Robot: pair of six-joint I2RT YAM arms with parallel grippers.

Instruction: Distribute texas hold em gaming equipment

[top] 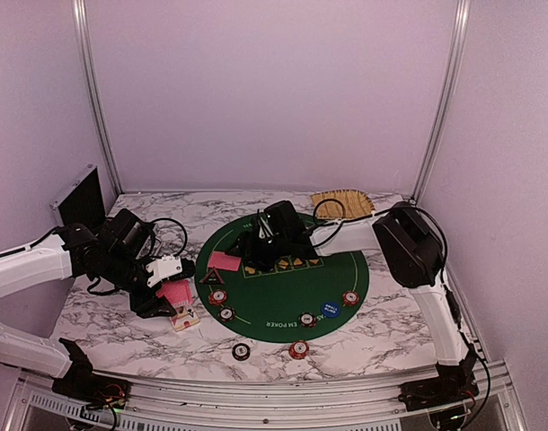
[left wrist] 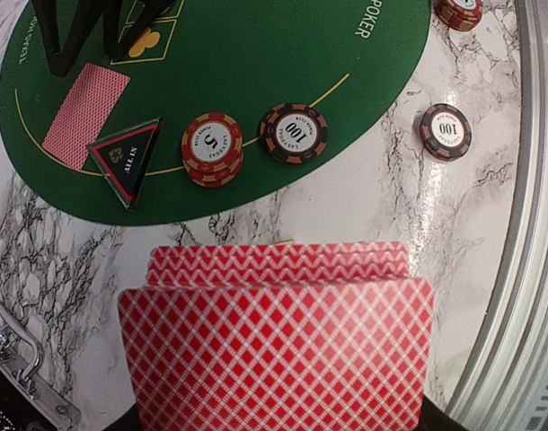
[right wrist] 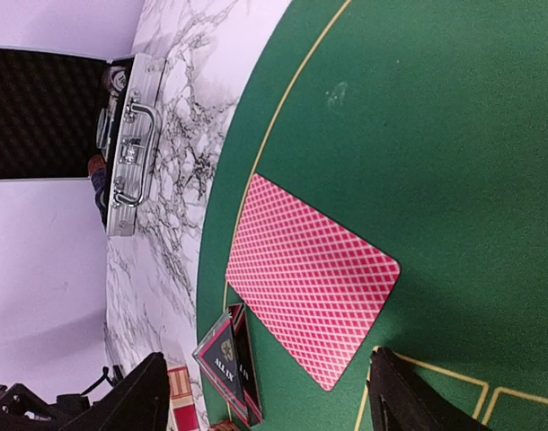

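A stack of red-backed, diamond-patterned playing cards (left wrist: pixel 274 350) is held between the left fingers (top: pixel 155 303), which are closed on it fairly wide apart. It is held above the white marble-patterned bench (left wrist: pixel 364 215), just beside the left rim of the round green felt mat (left wrist: pixel 256 54). The right fingers (right wrist: pixel 139 404) are spread wide over one end of a single red-backed card (right wrist: pixel 310 278), which lies face down on the mat near its left edge. A black triangular "ALL IN" marker (left wrist: pixel 126 157) is seen just beside that card, at the mat's yellow line. Next to it, a short stack of red-and-white chips (left wrist: pixel 212 148) and a dark striped chip (left wrist: pixel 294 133) are set on the mat. Another dark chip (left wrist: pixel 446 131) lies off the mat on the bench. A round blue button (top: pixel 329 308) rests on the mat's near side. An open aluminium case (right wrist: pixel 130 144) stands at the bench's left.
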